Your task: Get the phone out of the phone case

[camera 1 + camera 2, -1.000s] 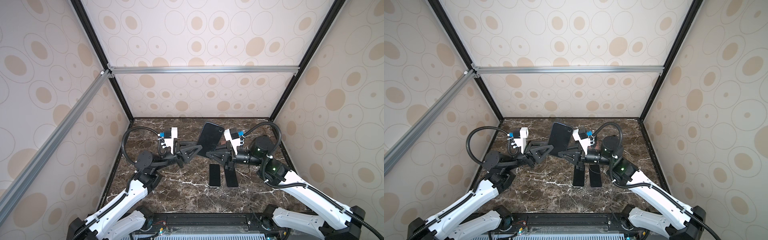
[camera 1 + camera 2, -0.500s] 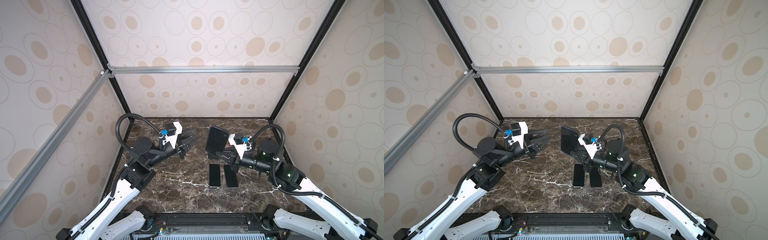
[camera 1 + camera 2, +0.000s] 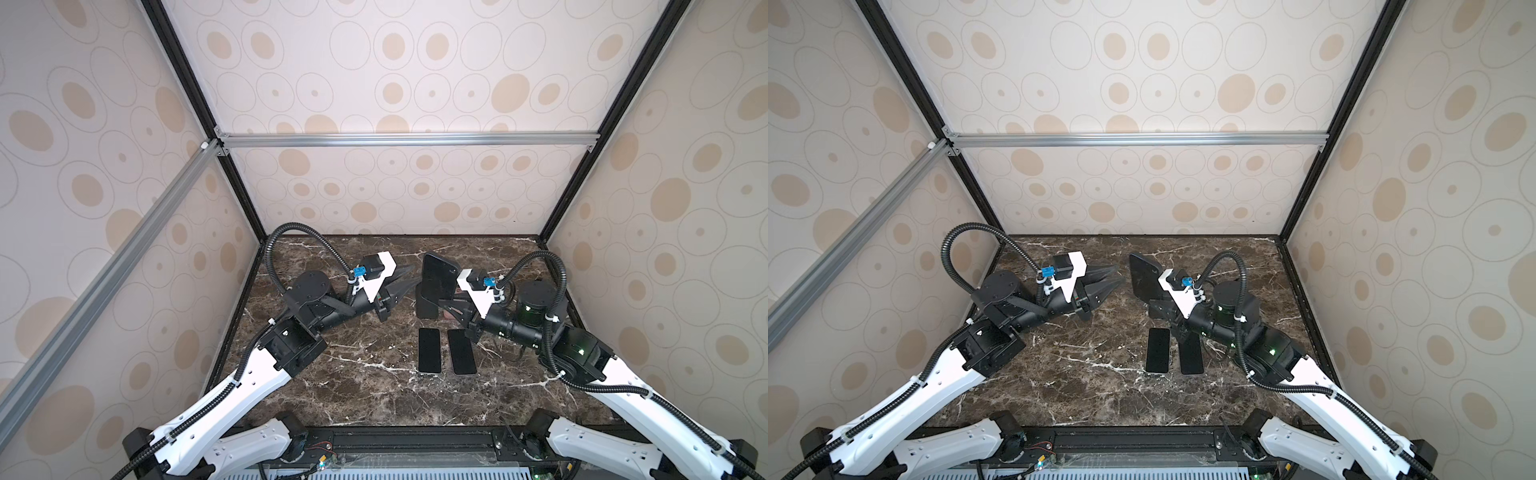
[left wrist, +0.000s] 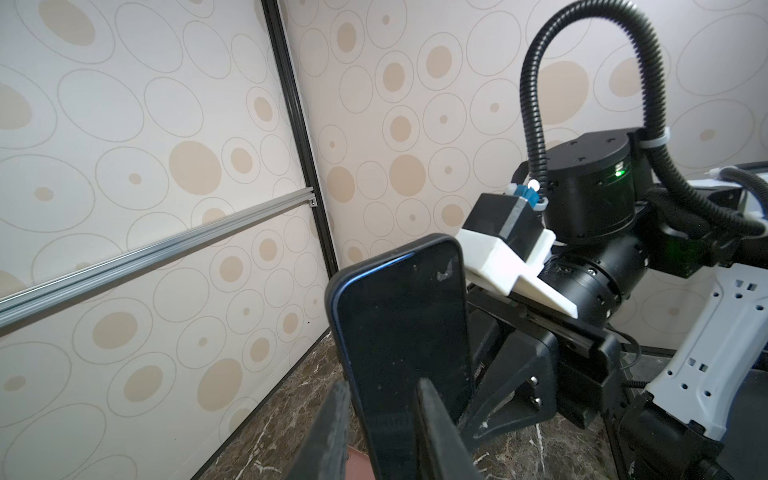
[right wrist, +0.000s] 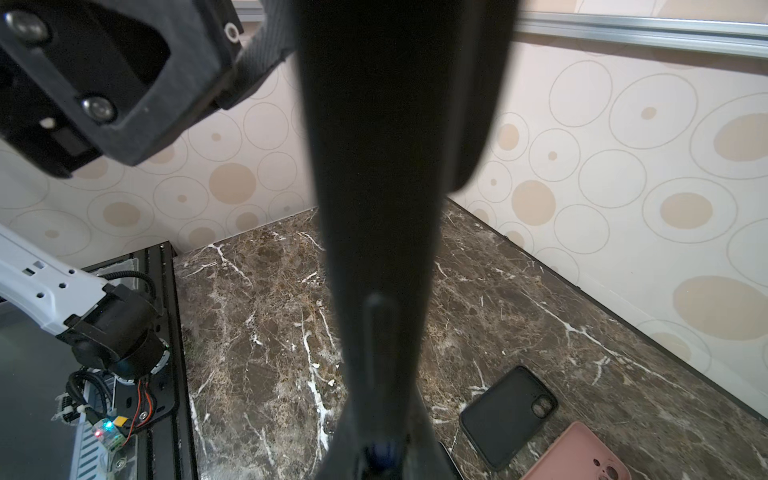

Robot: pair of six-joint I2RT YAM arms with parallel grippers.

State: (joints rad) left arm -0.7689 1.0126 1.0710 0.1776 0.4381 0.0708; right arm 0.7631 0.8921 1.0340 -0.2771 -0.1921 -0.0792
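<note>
We look down on a dark brown marble table (image 3: 353, 374), veined in white and closed in on three sides by walls (image 3: 395, 75) papered in cream with beige dots and thin ringed ovals. Black posts (image 3: 236, 183) run up the two back corners. A silver rail (image 3: 407, 139) crosses the back wall, and a side rail (image 3: 124, 251) slants along the left wall. A black frame (image 3: 415, 440) edges the table at the front, where both arms are mounted.

The right gripper (image 5: 380, 436) is clamped on the phone (image 4: 403, 332) and holds it upright in the air over the back middle of the table. Its dark face is turned toward the left arm. In the left wrist view we see a thin blue line following its rim, and we cannot tell whether it is bare or still cased. The left gripper (image 3: 411, 275) hangs just beside the phone and is clear of it in both top views. Its jaws are parted a little, with nothing between them.

On the marble near the right gripper lie a black case (image 5: 507, 411) and, just beside it, a pink case (image 5: 577, 455). Nearer the front, two dark slabs (image 3: 429, 350) lie flat side by side, close but apart.
</note>
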